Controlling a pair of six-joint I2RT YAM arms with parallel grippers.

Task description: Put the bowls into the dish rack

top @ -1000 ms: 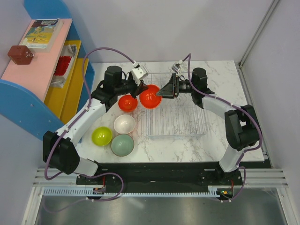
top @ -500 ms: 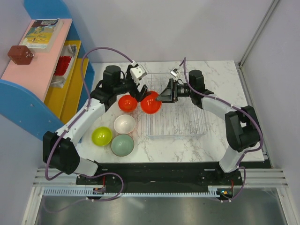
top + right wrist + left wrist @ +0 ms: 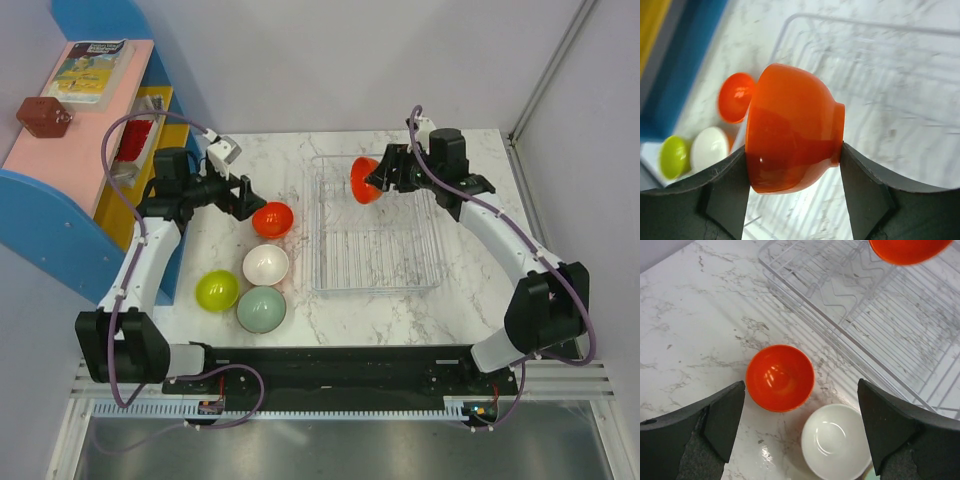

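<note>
Red-orange glossy round bowl, clamped on edge in the right gripper, is held over the clear ribbed dish rack — lowering between ribs is called for next.

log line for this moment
right gripper: shut on held red bowl, tilted over empty dish rack | left gripper: open, beside second red bowl | waiting: white bowl, yellow bowl, grey-green bowl

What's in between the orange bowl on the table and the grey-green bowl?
The white bowl sits between the orange bowl on the table and the grey-green bowl. The top view shows all three in a line.
</note>
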